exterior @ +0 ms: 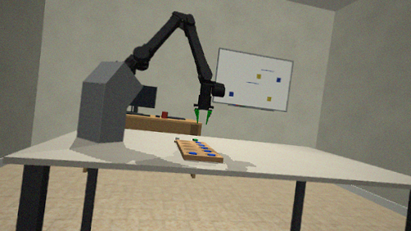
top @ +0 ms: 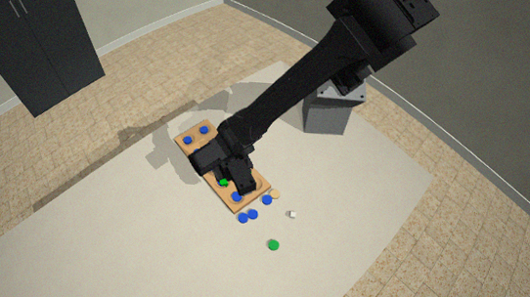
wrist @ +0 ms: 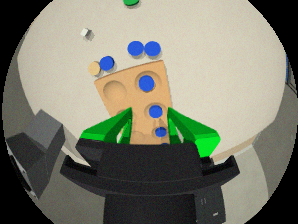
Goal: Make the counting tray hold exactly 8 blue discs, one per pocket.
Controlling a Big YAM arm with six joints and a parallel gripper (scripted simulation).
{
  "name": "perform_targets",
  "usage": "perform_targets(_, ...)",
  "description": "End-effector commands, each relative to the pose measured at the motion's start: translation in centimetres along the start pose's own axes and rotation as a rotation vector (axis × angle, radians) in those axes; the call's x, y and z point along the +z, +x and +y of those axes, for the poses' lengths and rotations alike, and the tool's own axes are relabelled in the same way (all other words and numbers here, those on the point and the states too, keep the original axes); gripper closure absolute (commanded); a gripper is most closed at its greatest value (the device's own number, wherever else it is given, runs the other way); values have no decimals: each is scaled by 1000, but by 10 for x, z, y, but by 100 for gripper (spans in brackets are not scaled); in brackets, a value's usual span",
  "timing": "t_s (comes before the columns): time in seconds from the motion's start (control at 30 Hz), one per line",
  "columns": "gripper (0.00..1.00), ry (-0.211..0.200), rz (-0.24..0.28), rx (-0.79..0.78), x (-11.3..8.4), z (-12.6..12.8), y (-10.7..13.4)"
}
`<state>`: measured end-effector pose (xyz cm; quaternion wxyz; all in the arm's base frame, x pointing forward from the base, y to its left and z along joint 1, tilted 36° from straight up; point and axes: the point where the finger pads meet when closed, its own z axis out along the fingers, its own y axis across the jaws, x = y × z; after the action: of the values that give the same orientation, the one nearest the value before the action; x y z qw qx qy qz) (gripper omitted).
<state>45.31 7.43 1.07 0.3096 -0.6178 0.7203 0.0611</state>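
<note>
The wooden counting tray (top: 213, 176) lies flat on the table, partly hidden by my arm. Blue discs sit in its pockets, such as two at the far end (top: 204, 130) and one at the near end (top: 236, 196). The wrist view shows three tray discs in a row (wrist: 154, 111) and an empty pocket (wrist: 115, 90). Three loose blue discs lie beside the near end (top: 266, 200), (top: 253, 213), (top: 242, 217). My gripper (exterior: 202, 117) hangs well above the tray with its green fingers apart and nothing between them.
A tan disc (top: 275, 193) lies next to one loose blue disc. A small white cube (top: 292, 214) and a green disc (top: 273, 245) lie further out on the table. The grey robot base (top: 329, 107) stands behind the tray.
</note>
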Motion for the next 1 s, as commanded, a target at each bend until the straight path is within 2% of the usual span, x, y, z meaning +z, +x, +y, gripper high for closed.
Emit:
perform_targets(0.0, 54, -22, -3, -13, 9, 6, -1)
perform_targets(0.1, 54, -25, -3, -12, 10, 7, -1)
perform_targets(0.13, 54, 18, -5, -4, -4, -8, -2)
perform_targets(0.33, 54, 22, -11, 26, -6, -7, -12)
perform_targets(0.57, 54, 23, -14, 283, -3, 0, -25)
perform_targets(0.63, 54, 23, -14, 283, -3, 0, -25)
perform_targets(0.67, 54, 22, -15, 348, -3, 1, -29)
perform_targets(0.77, 54, 22, -15, 348, -3, 1, -29)
perform_targets(0.8, 54, 22, -16, 417, -2, 3, -33)
perform_targets(0.87, 54, 21, -15, 417, -1, 3, -33)
perform_targets(0.9, 54, 21, -17, 490, -1, 4, -37)
perform_targets(0.97, 54, 21, -17, 490, -1, 4, -37)
